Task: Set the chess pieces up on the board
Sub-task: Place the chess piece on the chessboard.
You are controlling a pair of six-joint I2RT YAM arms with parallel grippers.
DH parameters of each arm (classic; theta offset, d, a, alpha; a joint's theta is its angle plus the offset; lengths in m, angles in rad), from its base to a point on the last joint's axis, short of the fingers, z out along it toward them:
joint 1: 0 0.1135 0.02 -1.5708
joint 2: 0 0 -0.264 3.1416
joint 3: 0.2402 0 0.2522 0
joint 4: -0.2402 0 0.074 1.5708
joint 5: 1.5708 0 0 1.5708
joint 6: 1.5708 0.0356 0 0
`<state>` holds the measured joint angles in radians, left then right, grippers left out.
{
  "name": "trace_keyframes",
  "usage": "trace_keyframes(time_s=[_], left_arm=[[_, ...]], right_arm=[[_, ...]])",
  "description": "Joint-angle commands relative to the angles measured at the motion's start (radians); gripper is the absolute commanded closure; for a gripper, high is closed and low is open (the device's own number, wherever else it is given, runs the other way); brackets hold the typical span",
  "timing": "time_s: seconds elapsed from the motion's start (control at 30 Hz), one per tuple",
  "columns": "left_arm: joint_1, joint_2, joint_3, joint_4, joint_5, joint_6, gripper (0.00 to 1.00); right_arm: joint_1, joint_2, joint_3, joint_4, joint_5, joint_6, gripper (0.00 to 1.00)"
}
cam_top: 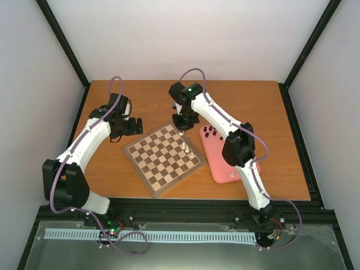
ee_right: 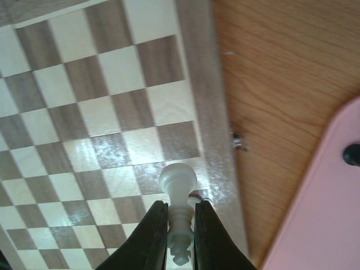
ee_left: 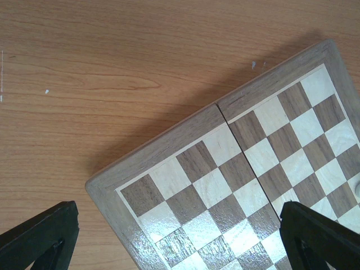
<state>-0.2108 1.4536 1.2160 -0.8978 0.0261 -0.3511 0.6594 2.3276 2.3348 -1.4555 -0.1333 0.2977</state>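
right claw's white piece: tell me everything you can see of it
The white chess piece is cream, glossy and turned: a rounded bulb past the fingertips, ridged collars, a stem narrowing toward the camera. Type unclear. The right claw is shut on its stem. It hangs over the board by the border nearest the pink tray; contact with the board cannot be told.

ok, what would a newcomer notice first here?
The right gripper pinching a cream-white chess piece at the board's edge beside the pink tray. Next, the board lying diagonally mid-table, nearly bare, with black pieces waiting on the tray. The left gripper hangs open at its far-left edge.
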Motion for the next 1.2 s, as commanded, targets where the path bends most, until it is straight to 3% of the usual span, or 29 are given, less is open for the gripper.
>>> trace_keyframes(time_s=[0.0,0.37,1.17], left_arm=[[-0.006,-0.021,-0.001,0.003,-0.005,0.016,0.0],[-0.006,-0.028,-0.003,0.002,-0.009,0.015,0.0],[-0.005,-0.01,-0.004,0.005,-0.001,0.015,0.0]], right_arm=[[0.028,0.033,0.031,0.006,-0.032,-0.016,0.94],[0.052,0.077,0.004,0.044,0.064,-0.015,0.93],[0.065,0.133,-0.009,0.048,0.051,-0.023,0.92]])
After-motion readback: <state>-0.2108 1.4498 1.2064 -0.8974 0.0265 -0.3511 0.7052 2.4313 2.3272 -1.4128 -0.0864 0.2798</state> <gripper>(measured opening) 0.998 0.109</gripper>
